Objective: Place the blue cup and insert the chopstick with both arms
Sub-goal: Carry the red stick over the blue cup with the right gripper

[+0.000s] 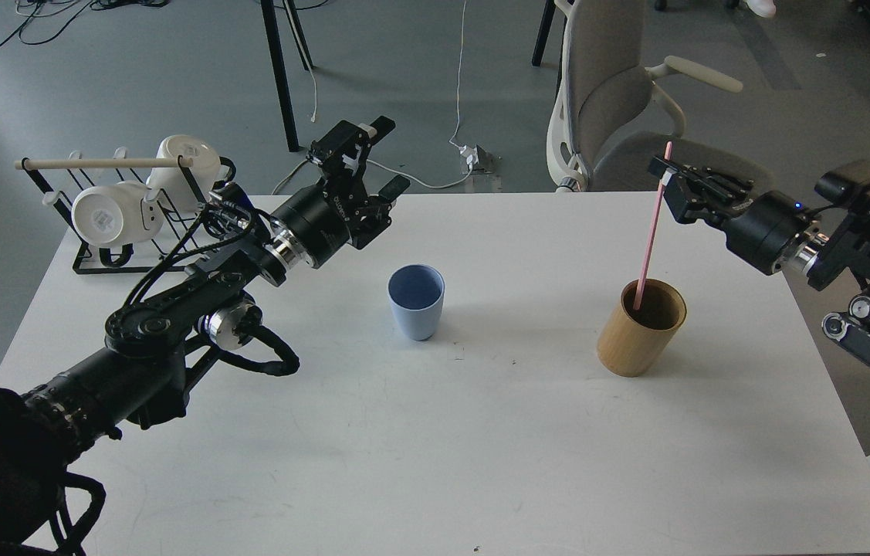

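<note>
The blue cup (416,303) stands upright and empty on the white table (435,432), left of centre. My left gripper (387,156) is open and empty, raised above the table's far edge, behind and left of the cup. My right gripper (666,176) is shut on the upper part of the pink-red chopstick (649,239), high above the table at the right. The stick hangs nearly upright. Its lower tip is still within the mouth of the tan bamboo cylinder (639,336).
A black wire rack (106,247) with a pale wooden rod and two white mugs (106,216) stands at the table's far left. A grey office chair (620,108) is behind the table's far edge. Cables lie on the floor.
</note>
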`<move>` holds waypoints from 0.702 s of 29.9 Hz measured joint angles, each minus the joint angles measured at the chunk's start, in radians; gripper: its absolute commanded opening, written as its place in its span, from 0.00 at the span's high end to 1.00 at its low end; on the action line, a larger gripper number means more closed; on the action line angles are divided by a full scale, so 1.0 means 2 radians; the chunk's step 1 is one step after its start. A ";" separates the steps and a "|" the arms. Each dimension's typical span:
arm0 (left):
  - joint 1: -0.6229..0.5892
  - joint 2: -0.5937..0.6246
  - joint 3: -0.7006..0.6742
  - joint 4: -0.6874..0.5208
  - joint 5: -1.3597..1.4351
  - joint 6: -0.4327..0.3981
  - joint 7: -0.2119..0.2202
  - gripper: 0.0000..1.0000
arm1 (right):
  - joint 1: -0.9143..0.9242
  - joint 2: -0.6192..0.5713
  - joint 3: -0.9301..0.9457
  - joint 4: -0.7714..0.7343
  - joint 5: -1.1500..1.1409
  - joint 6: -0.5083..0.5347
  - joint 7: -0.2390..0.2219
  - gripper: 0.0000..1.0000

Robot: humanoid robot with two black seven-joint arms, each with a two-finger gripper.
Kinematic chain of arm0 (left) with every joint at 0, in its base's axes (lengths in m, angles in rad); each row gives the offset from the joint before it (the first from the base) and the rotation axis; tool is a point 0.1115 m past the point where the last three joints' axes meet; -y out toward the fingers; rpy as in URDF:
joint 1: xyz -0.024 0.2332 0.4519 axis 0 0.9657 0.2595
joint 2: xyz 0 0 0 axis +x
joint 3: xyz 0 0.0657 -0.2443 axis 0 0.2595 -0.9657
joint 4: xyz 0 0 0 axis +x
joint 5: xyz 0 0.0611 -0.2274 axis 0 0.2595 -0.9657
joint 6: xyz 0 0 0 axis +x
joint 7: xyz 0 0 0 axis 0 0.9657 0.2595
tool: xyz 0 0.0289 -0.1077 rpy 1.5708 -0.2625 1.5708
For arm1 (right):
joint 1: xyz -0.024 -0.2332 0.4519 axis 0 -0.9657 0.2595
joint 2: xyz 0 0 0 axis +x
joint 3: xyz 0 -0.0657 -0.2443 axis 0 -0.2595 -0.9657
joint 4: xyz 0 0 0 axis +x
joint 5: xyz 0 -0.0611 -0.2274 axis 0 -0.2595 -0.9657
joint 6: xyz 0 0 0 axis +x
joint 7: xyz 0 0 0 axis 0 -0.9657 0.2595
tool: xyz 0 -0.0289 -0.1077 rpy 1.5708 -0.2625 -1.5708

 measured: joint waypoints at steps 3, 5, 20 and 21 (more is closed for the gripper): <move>0.001 0.002 0.000 0.010 0.000 0.002 0.000 0.06 | 0.014 0.009 0.047 0.012 0.052 0.002 0.000 1.00; 0.001 0.009 -0.002 0.019 -0.002 0.001 0.000 0.06 | 0.031 0.034 0.056 0.012 0.079 0.003 0.000 1.00; 0.015 0.047 -0.006 0.078 -0.005 -0.002 0.000 0.06 | 0.113 0.263 -0.101 -0.114 0.005 -0.063 0.000 1.00; 0.015 0.048 -0.006 0.078 -0.005 -0.002 0.000 0.06 | 0.113 0.270 -0.109 -0.120 -0.003 -0.069 0.000 1.00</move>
